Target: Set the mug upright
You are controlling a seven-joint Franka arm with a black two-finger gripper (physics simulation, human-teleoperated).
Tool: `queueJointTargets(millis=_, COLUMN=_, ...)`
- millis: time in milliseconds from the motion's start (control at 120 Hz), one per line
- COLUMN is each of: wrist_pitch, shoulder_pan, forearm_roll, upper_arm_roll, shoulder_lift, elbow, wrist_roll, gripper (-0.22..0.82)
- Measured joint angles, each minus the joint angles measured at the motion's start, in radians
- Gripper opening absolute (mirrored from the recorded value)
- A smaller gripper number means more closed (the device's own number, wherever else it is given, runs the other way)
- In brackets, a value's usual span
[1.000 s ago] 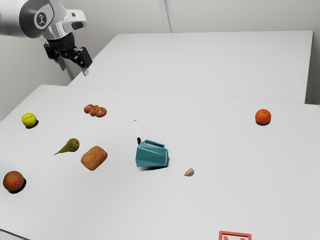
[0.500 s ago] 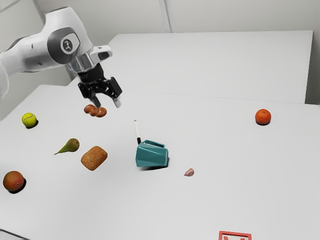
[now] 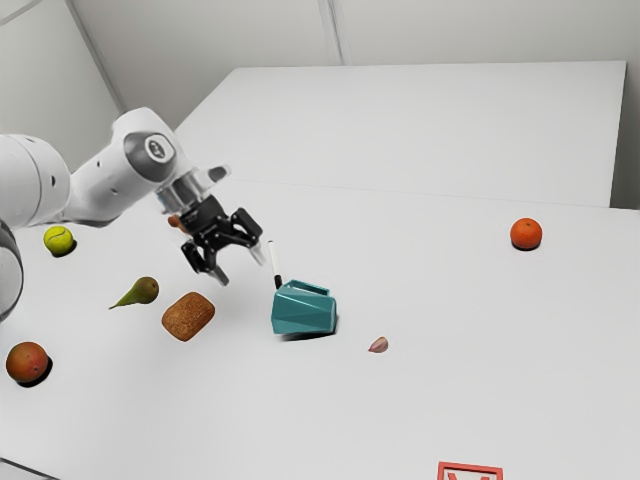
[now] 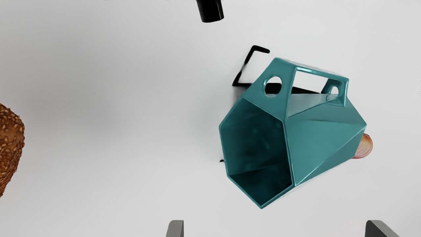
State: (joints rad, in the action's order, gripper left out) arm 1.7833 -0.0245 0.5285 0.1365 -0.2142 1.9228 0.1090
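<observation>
Near centre of exterior view, mug (image 3: 303,312) lies on side on worktop (image 3: 400,400). Claw (image 3: 242,271), at its upper left in frame, is spread, empty. Approach seems in hand; next, likely: move in, pinch mug, rotate upright.

A glossy, faceted teal mug (image 3: 303,313) with an angular, pierced handle was laid on its side on the white table (image 3: 480,390). Its mouth was turned toward the exterior view's left.

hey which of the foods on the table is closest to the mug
The garlic clove, near the closed end of the tipped mug; the bread lies farther off, on the side its mouth faces.
</observation>
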Motion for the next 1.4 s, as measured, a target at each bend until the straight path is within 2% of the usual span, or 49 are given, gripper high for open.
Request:
queueJointTargets(millis=558, wrist_pitch=0.038, shoulder_pan=0.008, forearm_roll=0.24, upper_arm_roll=-0.008, shoulder_lift=-0.132, elbow=0.004, wrist_roll=-0.002, gripper=0.6)
queueJointTargets(millis=967, wrist_pitch=0.043, shoulder_pan=0.021, forearm_roll=0.354, upper_arm_roll=-0.033, shoulder_lift=-0.185, elbow=0.003, wrist_roll=-0.005, gripper=0.6)
queueJointTargets(millis=1000, wrist_pitch=0.043, shoulder_pan=0.022, forearm_roll=0.354, upper_arm_roll=-0.034, shoulder_lift=-0.186, elbow=0.001, wrist_roll=-0.005, gripper=0.56)
queueJointTargets(millis=1142, wrist_pitch=0.064, shoulder_pan=0.026, forearm_roll=0.335, upper_arm_roll=-0.035, shoulder_lift=-0.187, elbow=-0.006, wrist_roll=-0.007, gripper=0.18)
queueJointTargets(millis=1325, wrist_pitch=0.078, shoulder_pan=0.032, forearm_roll=0.32, upper_arm_roll=-0.037, shoulder_lift=-0.18, elbow=-0.036, wrist_roll=-0.01, gripper=-0.04)
queueJointTargets(millis=1400, wrist_pitch=0.081, shoulder_pan=0.034, forearm_roll=0.313, upper_arm_roll=-0.043, shoulder_lift=-0.176, elbow=-0.047, wrist_roll=-0.014, gripper=-0.09)
